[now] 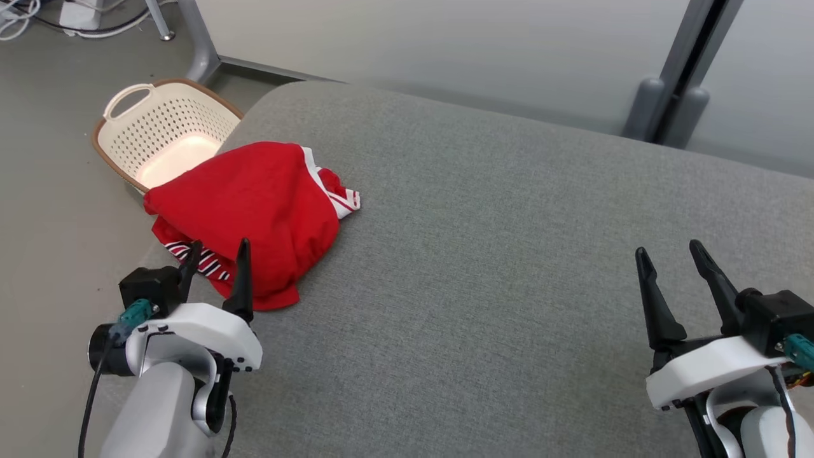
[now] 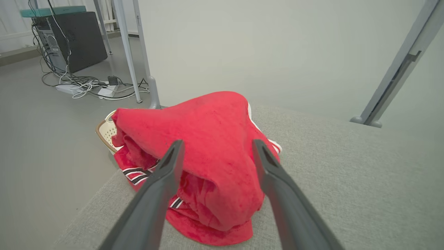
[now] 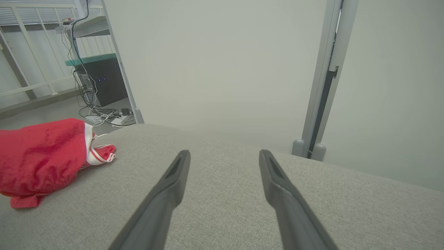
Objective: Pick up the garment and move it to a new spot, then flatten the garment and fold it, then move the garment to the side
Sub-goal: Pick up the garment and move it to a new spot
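Red garment [image 1: 254, 210] with striped trim lies bunched in the upper left of the head view, on the left edge of the grey table [image 1: 509, 254], just in front of a cream laundry basket [image 1: 159, 127] on the floor. Left gripper [image 1: 219, 245], lower left, is spread wide and empty, tips at the garment's near edge; contact, I can't tell. Right gripper [image 1: 668, 248], lower right, is wide, empty, well apart from it

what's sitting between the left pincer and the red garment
Nothing visible. The left pincer, open, points straight at the red garment and its near edge, with no other object between them on the grey padded surface.
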Controlling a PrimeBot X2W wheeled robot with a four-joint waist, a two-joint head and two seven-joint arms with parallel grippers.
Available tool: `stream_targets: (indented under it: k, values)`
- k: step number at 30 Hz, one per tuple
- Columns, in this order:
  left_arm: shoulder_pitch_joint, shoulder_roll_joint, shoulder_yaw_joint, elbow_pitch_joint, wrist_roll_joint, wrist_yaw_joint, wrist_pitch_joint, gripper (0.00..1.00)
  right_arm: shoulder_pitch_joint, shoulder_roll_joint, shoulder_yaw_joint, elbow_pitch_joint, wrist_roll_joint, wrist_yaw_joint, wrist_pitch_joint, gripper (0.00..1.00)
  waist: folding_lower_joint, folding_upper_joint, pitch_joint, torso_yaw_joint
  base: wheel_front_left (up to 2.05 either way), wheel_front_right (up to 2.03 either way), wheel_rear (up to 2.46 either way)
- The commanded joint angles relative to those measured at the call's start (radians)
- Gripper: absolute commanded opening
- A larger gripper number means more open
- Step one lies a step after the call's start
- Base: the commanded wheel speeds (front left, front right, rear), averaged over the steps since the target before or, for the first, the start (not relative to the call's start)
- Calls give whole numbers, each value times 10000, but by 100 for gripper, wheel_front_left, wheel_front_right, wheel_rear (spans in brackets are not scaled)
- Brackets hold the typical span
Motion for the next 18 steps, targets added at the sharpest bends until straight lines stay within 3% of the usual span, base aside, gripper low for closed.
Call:
stream_targets:
  k: [1, 12, 13, 14, 18]
  values:
    - [-427, -45, 35, 492, -132, -81, 19, 100, -221, -131, -16, -105, -18, 0, 53, 100, 0, 0, 576, -390, 0, 0, 0]
    - [-2327, 1, 532, 4428, -1011, -541, -58, 99, -906, -383, 135, -252, 75, 0, 145, 100, 0, 0, 1594, -1145, 0, 0, 0]
    - [-2428, 33, 533, 4617, -1020, -595, -138, 60, -930, -390, 135, -235, 77, 0, 119, 100, 0, 0, 1607, -1164, 0, 0, 0]
    - [-2524, 68, 564, 4720, -1060, -617, -258, 3, -941, -391, 114, -210, 81, 0, 86, 100, 0, 0, 1606, -1175, 0, 0, 0]
    - [-2650, 153, 567, 4920, -1077, -729, -487, 0, -890, -368, 81, -130, 99, 0, 37, 100, 0, 0, 1527, -1162, 0, 0, 0]
